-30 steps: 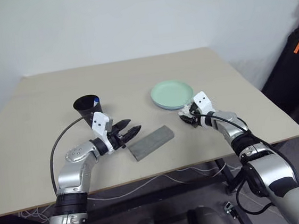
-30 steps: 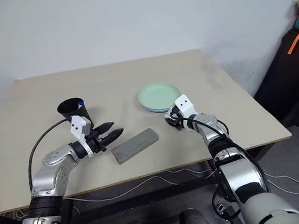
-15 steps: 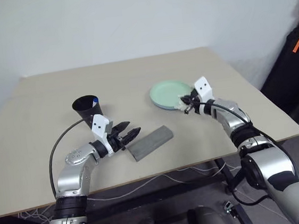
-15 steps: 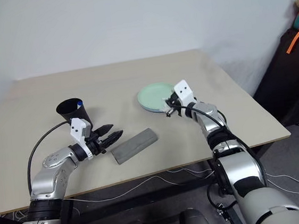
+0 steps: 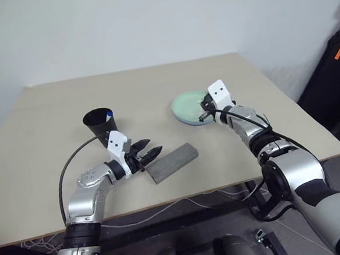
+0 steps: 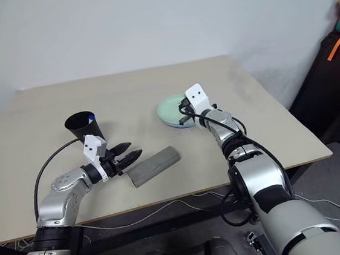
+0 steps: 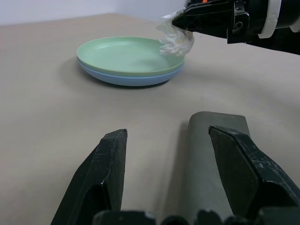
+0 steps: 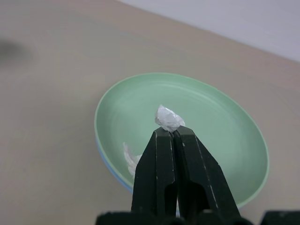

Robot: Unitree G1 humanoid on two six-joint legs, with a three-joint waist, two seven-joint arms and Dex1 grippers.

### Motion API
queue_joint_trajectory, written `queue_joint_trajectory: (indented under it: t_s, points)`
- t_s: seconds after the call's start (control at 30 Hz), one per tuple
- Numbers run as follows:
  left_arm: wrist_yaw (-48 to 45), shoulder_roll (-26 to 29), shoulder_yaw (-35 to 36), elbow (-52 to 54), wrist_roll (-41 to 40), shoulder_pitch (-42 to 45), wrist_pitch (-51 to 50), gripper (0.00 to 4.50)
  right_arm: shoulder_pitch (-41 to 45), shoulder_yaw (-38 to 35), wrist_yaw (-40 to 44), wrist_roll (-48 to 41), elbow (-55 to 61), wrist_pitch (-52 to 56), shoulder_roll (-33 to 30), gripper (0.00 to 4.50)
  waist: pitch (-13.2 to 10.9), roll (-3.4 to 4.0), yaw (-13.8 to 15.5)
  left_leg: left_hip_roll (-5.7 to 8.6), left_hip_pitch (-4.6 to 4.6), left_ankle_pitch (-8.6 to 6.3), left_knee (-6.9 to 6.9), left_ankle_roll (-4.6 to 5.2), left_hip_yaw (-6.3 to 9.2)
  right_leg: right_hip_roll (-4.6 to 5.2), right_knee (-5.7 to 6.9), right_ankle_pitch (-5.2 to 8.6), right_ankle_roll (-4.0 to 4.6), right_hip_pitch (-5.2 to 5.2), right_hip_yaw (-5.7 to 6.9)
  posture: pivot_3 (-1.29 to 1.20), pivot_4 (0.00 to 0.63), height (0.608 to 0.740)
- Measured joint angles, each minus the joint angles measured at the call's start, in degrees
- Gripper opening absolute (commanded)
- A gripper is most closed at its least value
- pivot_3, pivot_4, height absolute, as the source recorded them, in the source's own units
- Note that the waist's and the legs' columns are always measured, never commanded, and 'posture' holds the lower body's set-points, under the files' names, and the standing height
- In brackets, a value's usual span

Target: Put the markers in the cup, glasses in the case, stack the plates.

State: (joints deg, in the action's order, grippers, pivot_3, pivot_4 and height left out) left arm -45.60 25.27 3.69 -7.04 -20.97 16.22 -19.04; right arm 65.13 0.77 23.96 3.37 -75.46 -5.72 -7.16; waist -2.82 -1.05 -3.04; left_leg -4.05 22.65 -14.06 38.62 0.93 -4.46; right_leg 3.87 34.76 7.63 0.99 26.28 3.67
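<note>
My right gripper (image 8: 172,133) is clamped on a white wad (image 8: 168,118) over the stacked plates (image 5: 186,106), centre frame. Left gripper (image 7: 169,154) open beside case (image 5: 171,162). Next: probably drop the wad on the plates.

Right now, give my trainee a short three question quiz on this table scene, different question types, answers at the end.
1. True or false: the mint green plate sits on the light blue plate.
2. The right claw is: A open, B shut on a white wad, C shut on a marker.
3. Fill in: the left claw is open beside the grey ____.

Key: 1 true; 2 B; 3 case.
</note>
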Motion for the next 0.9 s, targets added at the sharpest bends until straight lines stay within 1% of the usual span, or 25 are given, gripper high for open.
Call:
queue_joint_trajectory:
  t_s: [0.07,0.1,0.2,0.43,0.6,0.67,0.77,0.83,0.9]
  points:
    - [0.4,-0.2,0.0,0.6,0.0,-0.8,0.0,2.90,0.0,-0.3,0.2,0.0,-0.2,0.0,0.0,0.93,0.0,0.00,0.0,-0.01,-0.01,0.00,-0.01,0.00,0.01,-0.01,0.01,0.00,0.00,0.00,0.00,0.00,0.000,0.740]
    - [0.6,-0.4,0.0,0.9,0.0,-1.3,0.0,2.90,0.0,-0.8,0.2,-0.1,-0.4,0.0,0.0,1.34,0.0,0.01,0.0,-0.01,-0.02,0.00,-0.01,0.00,0.01,-0.01,0.02,0.00,0.00,0.00,0.00,0.00,0.000,0.740]
    - [1.0,-0.5,0.0,1.2,0.0,-2.0,0.0,2.90,0.0,-1.8,0.1,-0.4,-0.5,-0.7,0.0,2.29,0.0,0.01,0.0,0.00,-0.02,0.00,0.00,0.00,0.03,-0.01,0.03,0.00,0.00,0.00,0.00,0.00,0.000,0.740]
    - [1.1,-0.5,-0.1,1.3,0.0,-1.8,0.0,2.90,0.0,-3.2,-1.3,-0.6,-0.4,-3.2,0.0,2.29,0.0,0.01,0.0,0.00,-0.01,0.00,0.00,0.00,0.03,-0.01,0.01,0.00,0.00,-0.01,0.00,0.00,0.000,0.740]
    - [1.1,-0.6,-0.3,1.3,0.0,-1.6,0.0,2.90,-1.1,-4.0,1.3,-1.1,0.3,-4.3,-1.0,2.29,0.0,0.01,0.0,0.01,-0.01,0.00,0.00,0.00,0.04,-0.01,-0.01,0.00,0.00,-0.01,0.00,0.00,0.000,0.740]
    - [1.1,-0.6,-0.3,1.5,-0.1,-1.6,-0.1,2.90,-3.2,-4.4,5.1,-2.0,2.5,-4.8,-1.8,2.29,0.0,0.01,0.0,0.01,-0.02,0.00,0.00,0.00,0.05,-0.01,-0.01,0.00,0.00,-0.04,0.00,0.00,0.000,0.740]
    - [1.0,-0.2,-0.2,2.0,-0.1,-1.7,-0.3,2.90,-9.5,-4.3,14.4,-4.3,9.6,-5.8,-3.3,2.29,0.0,0.00,0.0,0.01,-0.01,0.00,0.00,0.00,0.09,-0.01,-0.01,0.00,-0.01,-0.05,0.01,0.00,0.000,0.740]
    - [1.1,0.0,0.0,2.5,-0.2,-1.9,-0.3,2.90,-14.8,-3.9,20.6,-6.2,15.9,-5.4,-3.8,2.29,0.0,0.02,0.0,0.01,-0.02,0.00,0.00,0.00,0.09,-0.01,0.00,0.01,-0.01,-0.04,0.01,0.00,0.000,0.740]
    - [1.8,-0.2,0.2,3.8,-0.3,-2.5,-0.1,2.90,-20.9,-3.3,26.1,-8.8,25.1,-2.4,-4.8,2.29,0.0,0.05,0.0,0.01,-0.02,0.00,0.00,0.00,0.10,-0.01,0.00,0.01,-0.01,-0.03,0.01,0.00,0.000,0.740]
